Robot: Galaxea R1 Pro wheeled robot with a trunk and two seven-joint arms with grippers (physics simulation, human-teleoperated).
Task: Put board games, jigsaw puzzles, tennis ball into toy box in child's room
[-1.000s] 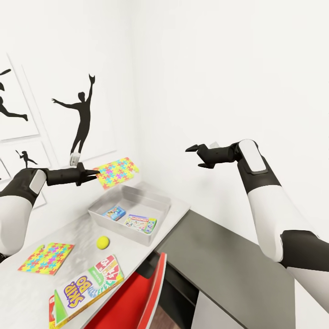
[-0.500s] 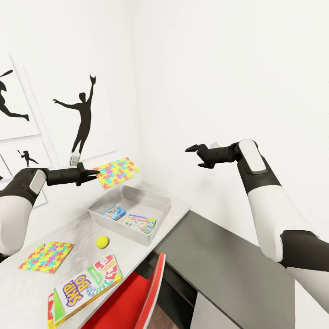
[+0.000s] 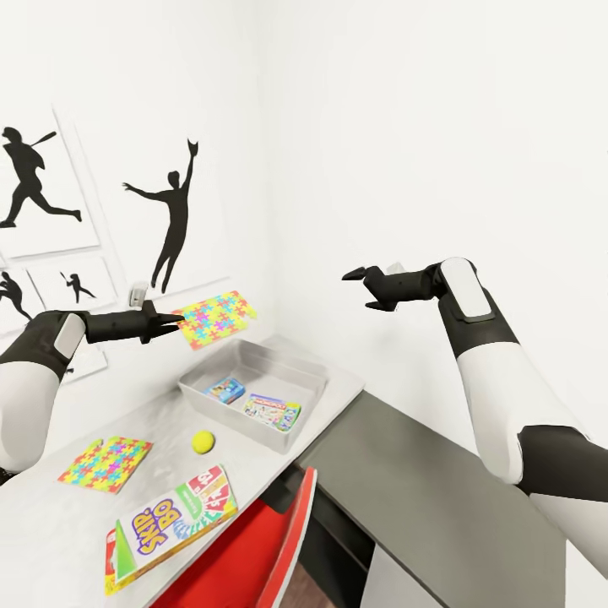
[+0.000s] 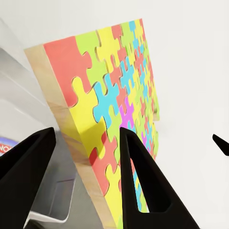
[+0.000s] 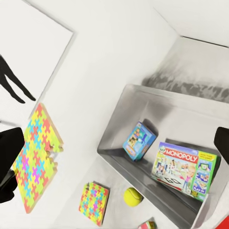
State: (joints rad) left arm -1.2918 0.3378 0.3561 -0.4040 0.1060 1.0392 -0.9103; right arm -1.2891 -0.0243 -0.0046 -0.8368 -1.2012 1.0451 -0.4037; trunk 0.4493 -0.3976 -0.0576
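Left pincer (image 3: 173, 320) in the head view pinched one jigsaw puzzle (image 3: 217, 317) by its near edge and held it in the air, nearly flat and slightly tilted, above the far rim of the toy box (image 3: 314, 408), which stood at the far end of the worktop (image 3: 51, 532) against the wall corner. Inside the toy box lay the small blue board game (image 3: 225, 389) and the Monopoly box (image 3: 272, 411); the tennis ball (image 3: 203, 441) sat just outside its near wall, the second puzzle (image 3: 105, 463) lay toward the worktop's left edge, and the Skip-Bo box (image 3: 171, 526) rested at the near edge. Right pincer (image 3: 360, 282) hung empty over the lower grey unit (image 3: 439, 498), its fingers spread. From the left wrist view, the fingers (image 4: 143, 181) closed on the held puzzle's (image 4: 114, 109) edge, and its side showed a pale, wood-like thickness, so it looked to be a stiff, light board that would not sag; gripped only at one edge, it could probably pivot or slip if swung fast. From the right wrist view, the held puzzle (image 5: 38, 157) stood beside the toy box (image 5: 119, 126), with both board games inside and the ball (image 5: 133, 196) and spare puzzle (image 5: 93, 202) outside. That spare puzzle lay flat, so I judged an overhanging or lifted edge the best place to take hold.
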